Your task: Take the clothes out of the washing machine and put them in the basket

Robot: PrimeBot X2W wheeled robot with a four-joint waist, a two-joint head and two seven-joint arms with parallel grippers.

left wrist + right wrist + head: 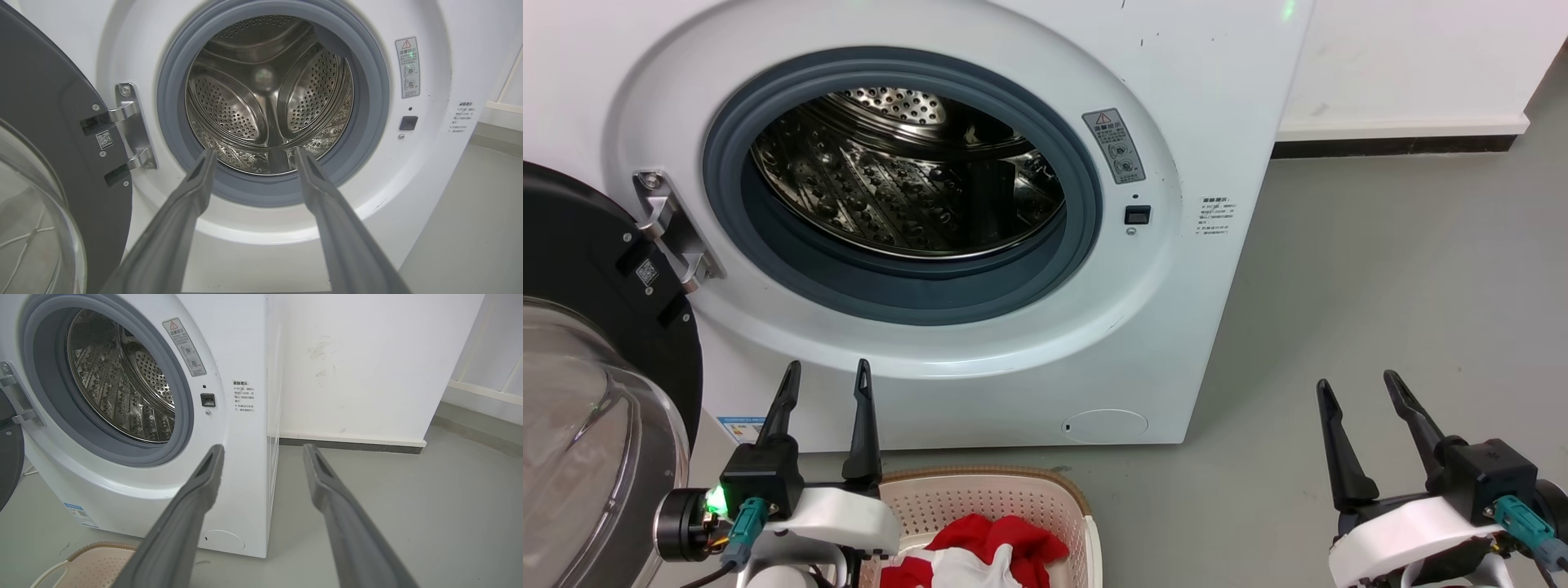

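Note:
The white washing machine point(1192, 98) stands with its door swung open to the left, and its shiny perforated drum point(907, 175) shows bare steel. Red clothes point(988, 551) with white patches lie in the cream basket point(1086, 523) on the floor in front of it. My left gripper point(827, 374) hovers open above the basket's left rim, fingers pointing at the porthole point(269, 102). Off to the right over the floor, my right gripper point(1357, 382) is open too and holds nothing. A corner of the basket point(94, 563) shows in the right wrist view.
The black-framed glass door point(596, 392) juts out at the left, close to my left arm. Grey floor point(1380, 286) spreads to the right of the machine, up to a white wall with a dark skirting point(1396, 145).

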